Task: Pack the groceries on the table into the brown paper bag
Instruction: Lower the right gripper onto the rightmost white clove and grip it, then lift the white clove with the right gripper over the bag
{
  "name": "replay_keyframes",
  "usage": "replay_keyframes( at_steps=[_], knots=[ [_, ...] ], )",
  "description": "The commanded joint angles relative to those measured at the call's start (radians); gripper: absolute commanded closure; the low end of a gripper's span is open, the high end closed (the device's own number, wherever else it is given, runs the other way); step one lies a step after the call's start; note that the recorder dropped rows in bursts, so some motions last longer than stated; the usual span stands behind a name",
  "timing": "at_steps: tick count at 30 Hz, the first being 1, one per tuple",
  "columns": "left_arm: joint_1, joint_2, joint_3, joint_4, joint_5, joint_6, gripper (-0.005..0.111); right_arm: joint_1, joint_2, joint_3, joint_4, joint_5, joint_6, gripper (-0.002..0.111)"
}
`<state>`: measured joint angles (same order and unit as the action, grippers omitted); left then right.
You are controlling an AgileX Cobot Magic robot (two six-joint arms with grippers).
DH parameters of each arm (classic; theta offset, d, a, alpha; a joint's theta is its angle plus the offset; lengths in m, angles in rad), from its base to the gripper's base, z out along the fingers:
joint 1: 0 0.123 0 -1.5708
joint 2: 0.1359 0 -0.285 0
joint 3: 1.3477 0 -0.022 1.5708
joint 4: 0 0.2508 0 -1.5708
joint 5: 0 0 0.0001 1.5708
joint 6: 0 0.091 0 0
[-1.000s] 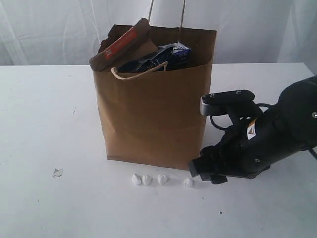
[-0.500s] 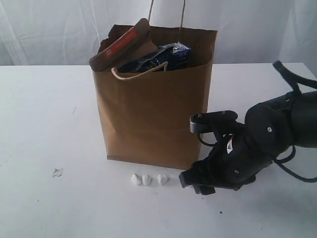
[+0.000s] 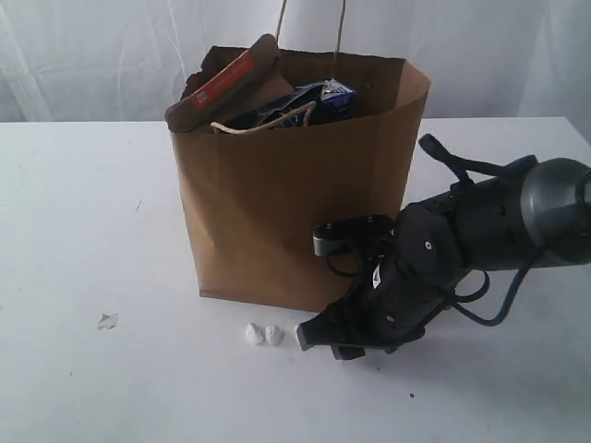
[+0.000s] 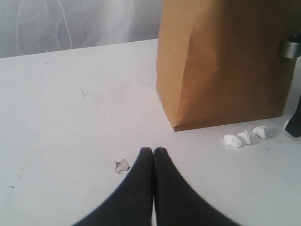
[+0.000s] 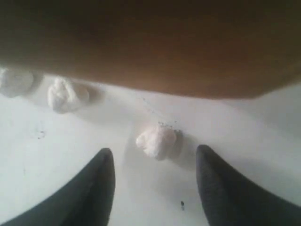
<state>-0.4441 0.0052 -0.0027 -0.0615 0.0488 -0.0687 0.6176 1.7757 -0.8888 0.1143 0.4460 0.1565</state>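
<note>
The table [image 3: 83,203] is spreading wide and white under everything. The brown paper bag [image 3: 268,212] is standing upright at its middle, and only a few small white groceries are showing outside it, so the packing is probably nearly done. Inside, a brown-orange pouch [image 3: 226,83] is leaning over the rim at eleven o'clock and a blue-white pack [image 3: 319,100] is poking up near one o'clock. Anything deeper is hidden.

The right arm [image 3: 480,231] is crowding the bag's five o'clock corner, possibly touching the paper, though the angle is too poor to be sure. A shove there could tip the bag and spill the leaning pouch.

The right gripper [image 5: 154,151] is hanging low with jaws parted, straddling a white piece [image 5: 156,140] without gripping it. Closing would be grabbing groceries, not litter. The left gripper [image 4: 153,153] is clenched on nothing, off toward eight o'clock. Three more white pieces are lying at six o'clock.
</note>
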Motion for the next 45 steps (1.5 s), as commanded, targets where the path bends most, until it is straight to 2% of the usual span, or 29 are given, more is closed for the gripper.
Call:
replay_keyframes(
  at_steps=[1, 4, 6, 7, 9, 11, 22, 31, 37, 45],
  knots=[
    [0.003, -0.005, 0.003, -0.01, -0.003, -0.001, 0.107, 0.001, 0.015, -0.007, -0.002, -0.052, 0.005, 0.065],
    [0.003, -0.005, 0.003, -0.01, -0.003, -0.001, 0.107, 0.001, 0.048, -0.007, 0.0, -0.05, 0.005, 0.068],
    [0.003, -0.005, 0.003, -0.01, -0.003, -0.001, 0.107, 0.001, 0.055, -0.007, 0.0, -0.05, 0.005, 0.078],
    [0.003, -0.005, 0.003, -0.01, -0.003, -0.001, 0.107, 0.001, 0.055, -0.007, 0.0, -0.048, 0.005, 0.088],
    [0.003, -0.005, 0.003, -0.01, -0.003, -0.001, 0.107, 0.001, 0.055, -0.007, 0.006, -0.04, 0.005, 0.099],
    [0.003, -0.005, 0.003, -0.01, -0.003, -0.001, 0.107, 0.001, 0.039, -0.005, 0.01, -0.023, 0.005, 0.105],
    [0.003, -0.005, 0.003, -0.01, -0.003, -0.001, 0.107, 0.022, -0.25, 0.149, 0.046, -0.025, 0.005, 0.105],
    [0.003, -0.005, 0.003, -0.01, -0.003, -0.001, 0.107, 0.022, -0.597, 0.152, 0.048, -0.029, 0.005, 0.105],
    [0.003, -0.005, 0.003, -0.01, -0.003, -0.001, 0.107, 0.022, -0.724, 0.062, 0.017, -0.02, 0.005, 0.105],
    [0.003, -0.005, 0.003, -0.01, -0.003, -0.001, 0.107, 0.02, -0.699, -0.16, -0.137, 0.067, 0.005, 0.105]
  ],
)
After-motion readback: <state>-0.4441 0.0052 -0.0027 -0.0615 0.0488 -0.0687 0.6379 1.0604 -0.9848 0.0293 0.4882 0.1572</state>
